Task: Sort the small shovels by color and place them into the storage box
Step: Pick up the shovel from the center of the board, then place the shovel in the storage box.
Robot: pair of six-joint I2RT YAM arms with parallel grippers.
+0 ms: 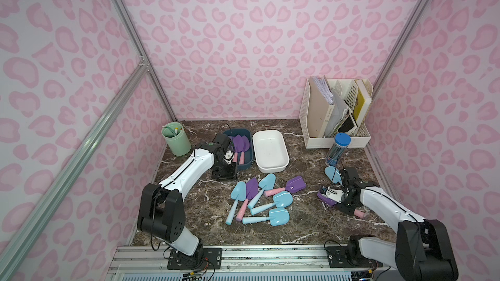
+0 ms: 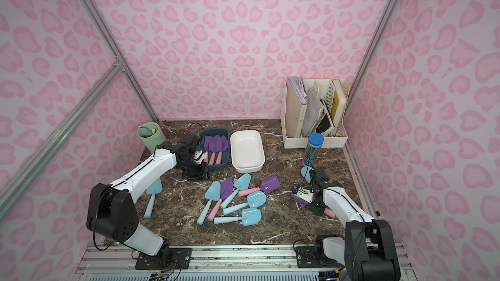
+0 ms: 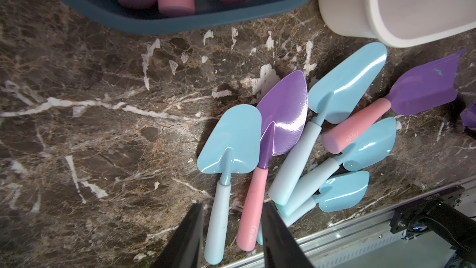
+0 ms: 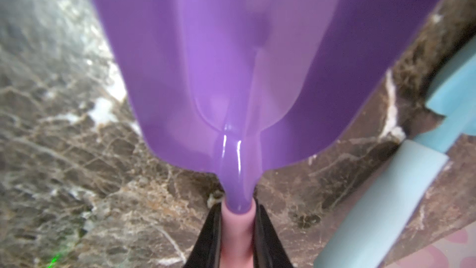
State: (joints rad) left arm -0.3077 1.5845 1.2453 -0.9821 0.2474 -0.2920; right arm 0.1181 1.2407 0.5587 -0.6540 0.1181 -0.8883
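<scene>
Jaws: right gripper [image 4: 238, 212] clamps the purple shovel [image 4: 231, 60] by its handle; left gripper [image 3: 233, 206] parted, empty.
Lift it level, then carry it to your far-left blue box [image 2: 219, 167].

Left jaws over worktop [image 1: 297, 228], just in front of first box [image 2: 226, 144]; three shovels [image 2: 215, 145] lie in it. Second box [image 1: 273, 169] just beside it, on its right. Heap [image 1: 261, 198] lies between the two pairs of jaws. Right jaws grip held shovel [image 4: 231, 60] by the handle, blade ahead of them. Stray shovel [image 1: 332, 174] just behind right jaws; tube [image 1: 336, 150], then rack [image 1: 316, 142], farther behind. Cup [image 1: 177, 139] behind left arm [image 1: 189, 168]; last shovel [image 2: 154, 187] under it.
</scene>
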